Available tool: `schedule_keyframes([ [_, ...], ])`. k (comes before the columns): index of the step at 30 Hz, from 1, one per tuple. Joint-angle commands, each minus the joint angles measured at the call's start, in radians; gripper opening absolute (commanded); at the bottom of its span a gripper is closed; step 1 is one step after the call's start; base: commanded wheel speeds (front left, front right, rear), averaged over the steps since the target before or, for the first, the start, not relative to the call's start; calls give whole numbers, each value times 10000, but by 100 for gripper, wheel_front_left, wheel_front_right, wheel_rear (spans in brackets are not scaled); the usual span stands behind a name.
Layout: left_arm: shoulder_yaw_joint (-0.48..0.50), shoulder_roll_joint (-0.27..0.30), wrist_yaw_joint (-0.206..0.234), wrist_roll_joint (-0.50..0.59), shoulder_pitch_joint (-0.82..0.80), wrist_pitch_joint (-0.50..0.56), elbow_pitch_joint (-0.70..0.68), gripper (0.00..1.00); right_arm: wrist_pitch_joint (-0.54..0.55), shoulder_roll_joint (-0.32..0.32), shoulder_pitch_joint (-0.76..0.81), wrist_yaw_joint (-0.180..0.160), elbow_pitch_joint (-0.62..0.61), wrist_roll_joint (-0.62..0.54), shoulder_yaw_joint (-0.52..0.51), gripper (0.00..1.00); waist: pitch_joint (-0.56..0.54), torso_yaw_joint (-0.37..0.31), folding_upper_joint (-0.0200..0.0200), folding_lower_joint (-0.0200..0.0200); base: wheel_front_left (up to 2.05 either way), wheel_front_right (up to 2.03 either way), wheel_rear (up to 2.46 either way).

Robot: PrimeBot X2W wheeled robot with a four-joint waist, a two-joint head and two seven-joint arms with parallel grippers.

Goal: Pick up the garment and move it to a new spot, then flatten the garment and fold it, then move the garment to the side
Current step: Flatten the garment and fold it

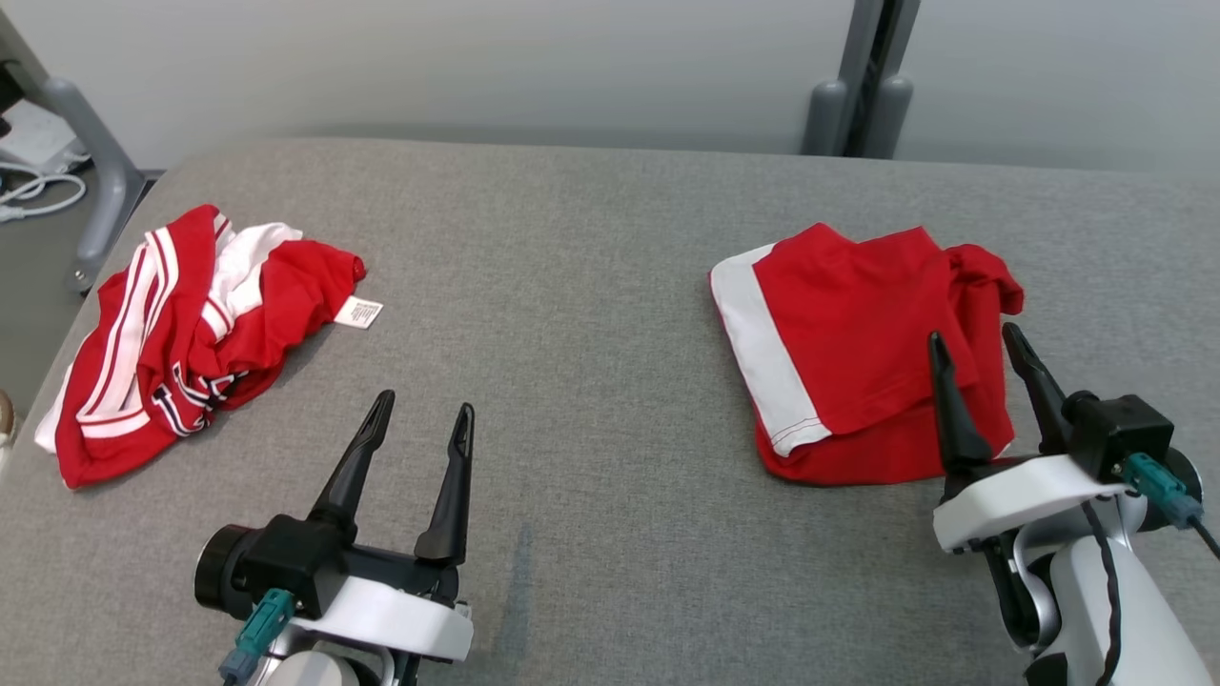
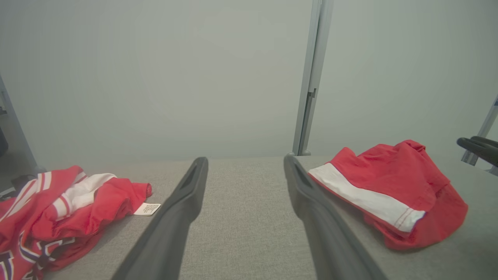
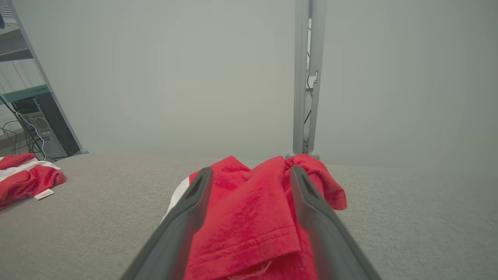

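Two red and white garments lie on the grey padded table [image 1: 591,333]. One is a crumpled striped garment [image 1: 191,333] [image 2: 58,210] [image 3: 23,179] at the far left, with a white label beside it. The other is a folded red garment [image 1: 839,314] [image 2: 400,182] [image 3: 249,217] with a white band, at the right. My left gripper [image 1: 425,402] [image 2: 245,159] is open over bare table between the two, holding nothing. My right gripper [image 1: 974,333] [image 3: 251,170] is open over the near right part of the folded garment, red cloth showing between its fingers.
A grey upright post [image 1: 863,86] stands behind the table's far edge, in front of a pale wall. A slanted grey frame leg [image 1: 95,162] and white cables [image 1: 29,191] sit off the table's left side. The table's left edge runs close by the crumpled garment.
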Motion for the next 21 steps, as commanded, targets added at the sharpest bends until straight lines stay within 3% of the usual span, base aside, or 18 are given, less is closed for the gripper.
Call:
schedule_keyframes([
  [1,-20,37,-37,1,-226,-17,17,100,-27,-74,-180,1,187,31,-86,100,189,165,0,0,0,0,0],
  [21,-74,38,14,-76,-747,-17,-227,100,-27,-462,-1384,1,2486,597,-532,100,913,678,0,0,0,0,0],
])
